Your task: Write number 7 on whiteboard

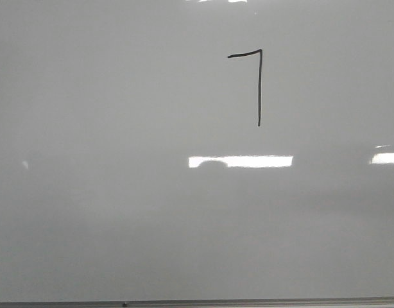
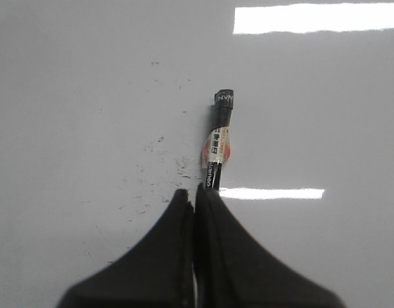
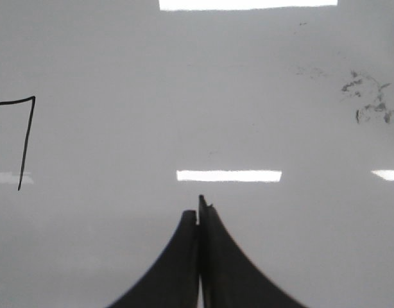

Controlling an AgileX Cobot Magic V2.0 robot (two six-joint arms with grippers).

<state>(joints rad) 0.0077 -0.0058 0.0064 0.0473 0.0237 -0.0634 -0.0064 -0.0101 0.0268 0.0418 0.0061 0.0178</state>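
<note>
The whiteboard [image 1: 120, 192] fills the front view, glossy pale grey with a thin metal strip along its near edge. The number 7 [image 1: 258, 83] is drawn on it in thin black strokes, right of centre toward the far side; it also shows in the right wrist view [image 3: 22, 141]. My left gripper [image 2: 196, 191] is shut and empty near a black marker [image 2: 217, 144] with a red-and-white label, which lies just past the fingertips on the board [image 2: 68, 96]. My right gripper [image 3: 198, 206] is shut and empty above the board [image 3: 184, 96]. Neither gripper shows in the front view.
Faint black smudges mark the board beside the marker [image 2: 162, 160] and off to the side in the right wrist view [image 3: 367, 99]. Bright rectangular light reflections [image 1: 242, 161] lie across the board. The metal edge strip [image 1: 197, 303] runs along the near side.
</note>
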